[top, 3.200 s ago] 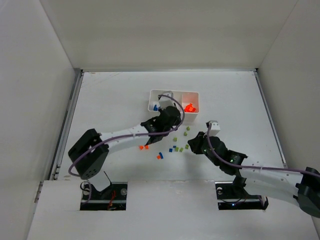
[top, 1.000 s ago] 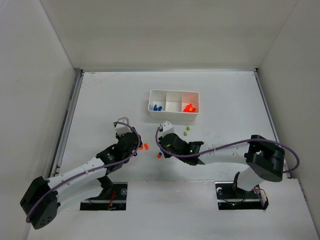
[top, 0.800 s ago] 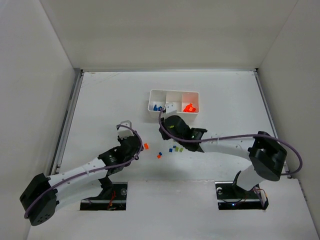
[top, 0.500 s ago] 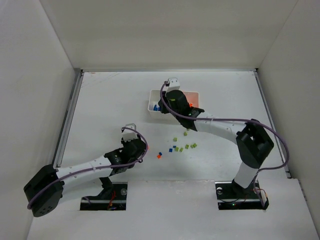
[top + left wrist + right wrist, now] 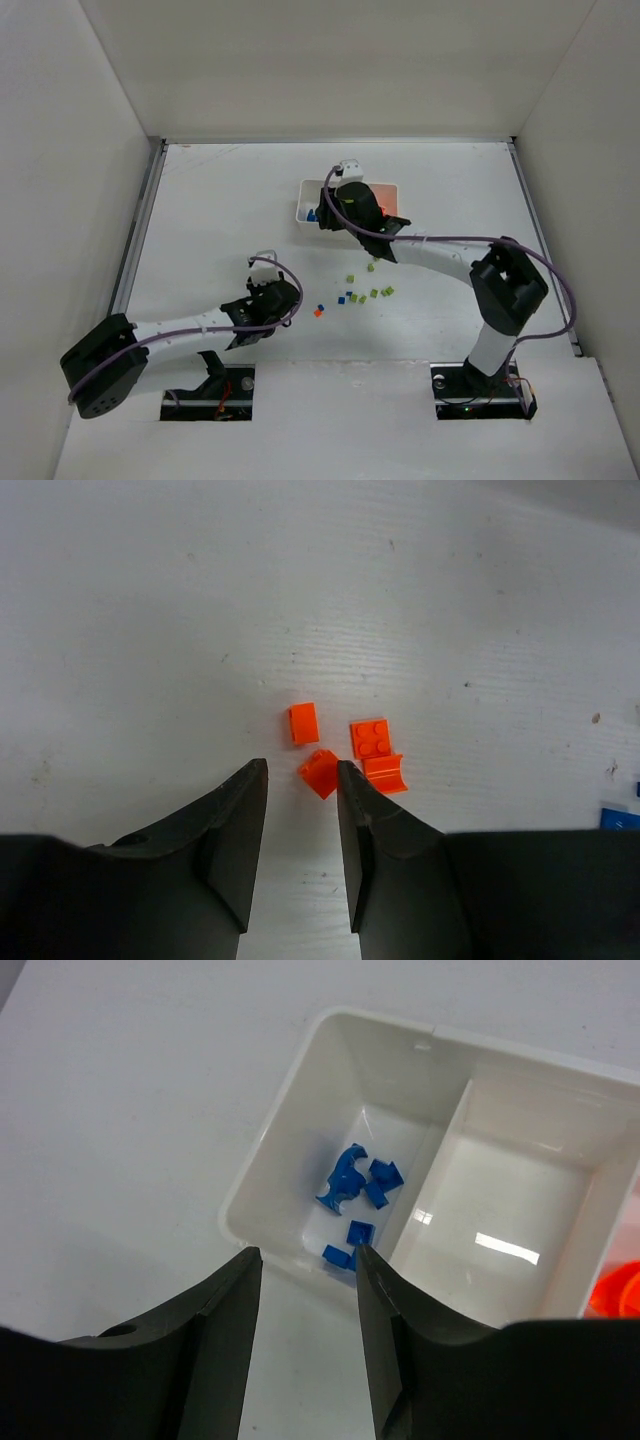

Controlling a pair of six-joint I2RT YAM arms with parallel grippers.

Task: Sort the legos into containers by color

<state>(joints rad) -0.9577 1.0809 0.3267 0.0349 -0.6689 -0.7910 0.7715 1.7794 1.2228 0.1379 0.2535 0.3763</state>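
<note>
Three orange-red legos (image 5: 371, 738) lie close together on the table just beyond my left gripper (image 5: 300, 770). It is open, and a fourth orange lego (image 5: 320, 773) sits at its tips, beside the right finger. My right gripper (image 5: 308, 1252) hangs open and empty over the near wall of the white tray (image 5: 262, 1175). Several blue legos (image 5: 355, 1180) lie in the left container. The middle container (image 5: 520, 1130) holds nothing, and orange (image 5: 615, 1295) shows in the right one. From above, the right gripper (image 5: 335, 205) hides most of the tray (image 5: 303, 210).
Loose yellow-green legos (image 5: 375, 293), three blue ones (image 5: 341, 297) and an orange one (image 5: 316, 313) lie scattered mid-table between the arms. A blue lego (image 5: 618, 818) shows at the right edge of the left wrist view. White walls enclose the table.
My right arm swung from the loose legos up to the tray, and its jaws opened over the blue container. My left gripper slid left and nearer, towards the orange legos.
</note>
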